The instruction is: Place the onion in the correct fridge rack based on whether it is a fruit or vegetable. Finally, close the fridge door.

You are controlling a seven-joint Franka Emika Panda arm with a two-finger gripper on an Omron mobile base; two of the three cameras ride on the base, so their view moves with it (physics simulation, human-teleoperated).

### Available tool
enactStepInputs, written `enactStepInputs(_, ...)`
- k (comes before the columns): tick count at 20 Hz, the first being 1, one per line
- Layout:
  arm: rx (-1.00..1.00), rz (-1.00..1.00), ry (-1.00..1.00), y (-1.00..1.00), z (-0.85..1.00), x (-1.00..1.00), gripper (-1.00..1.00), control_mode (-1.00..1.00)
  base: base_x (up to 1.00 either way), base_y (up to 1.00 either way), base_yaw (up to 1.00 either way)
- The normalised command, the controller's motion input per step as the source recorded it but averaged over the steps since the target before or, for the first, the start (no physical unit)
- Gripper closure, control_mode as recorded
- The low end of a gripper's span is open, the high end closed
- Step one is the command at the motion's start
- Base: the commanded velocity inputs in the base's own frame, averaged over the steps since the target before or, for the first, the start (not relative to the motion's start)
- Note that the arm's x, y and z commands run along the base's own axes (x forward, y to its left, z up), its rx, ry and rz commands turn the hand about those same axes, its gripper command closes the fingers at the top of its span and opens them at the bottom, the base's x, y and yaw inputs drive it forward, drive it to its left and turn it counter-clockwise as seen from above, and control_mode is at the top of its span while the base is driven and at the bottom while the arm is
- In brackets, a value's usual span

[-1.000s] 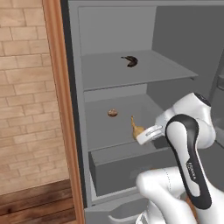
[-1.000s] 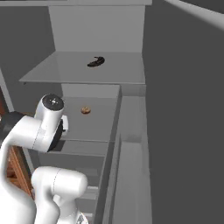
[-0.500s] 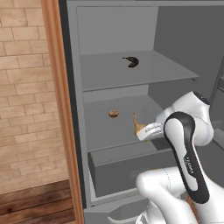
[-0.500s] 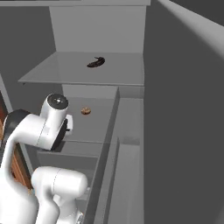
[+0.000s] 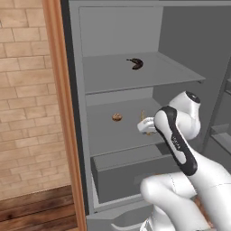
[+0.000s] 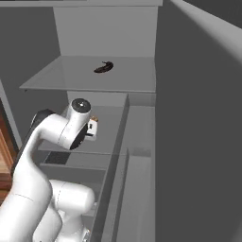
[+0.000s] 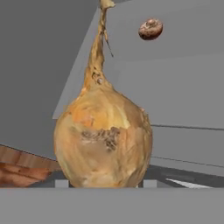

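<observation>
Lettering runs down the dark strip of my forearm in the left base view, but it is too blurred for me to read. My gripper [image 5: 143, 124] is clenched on the onion [image 7: 103, 139]; in the hand view the golden-brown bulb sits right at my finger tips, with its thin stem tip pointing away from me. In the left base view that stem tip and a bit of the bulb show, poking out past my white hand over the middle fridge rack [image 5: 106, 135]. My hand hangs above this shelf near its front right part, and I cannot tell whether the onion touches the panel. 1 round brown stemless item [image 5: 117, 117] lies on the same rack, farther back and to the left, apart from the onion. 1 dark curved item [image 5: 135, 63] rests on the shelf above. Below the rack, a grey drawer box [image 5: 128, 173] sits, with my white arm crossing in front of its right part. Left of the open fridge, a wooden frame [image 5: 61, 113] and a brick wall [image 5: 22, 99] stand.
</observation>
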Motion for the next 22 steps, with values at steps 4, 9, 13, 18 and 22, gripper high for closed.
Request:
enactStepInputs(4, -0.08, -0.08, 0.03, -0.38, -0.72, 0.73, 1.0, -1.0, 0.0, 0.0, 0.0)
enactStepInputs(9, 0.01, -0.03, 0.02, -0.18, -0.12, 0.14, 1.0, -1.0, 0.0, 0.0, 0.0)
enactStepInputs(13, 0.01, -0.04, 0.02, -0.37, -0.18, 0.33, 1.0, -1.0, 0.0, 0.0, 0.0)
enactStepInputs(18, 0.0, -0.08, 0.0, -0.14, -0.31, 0.43, 1.0, -1.0, 0.0, 0.0, 0.0)
enactStepInputs(22, -0.03, -0.05, 0.0, 0.0, -0.3, 0.41, 1.0, -1.0, 0.0, 0.0, 0.0)
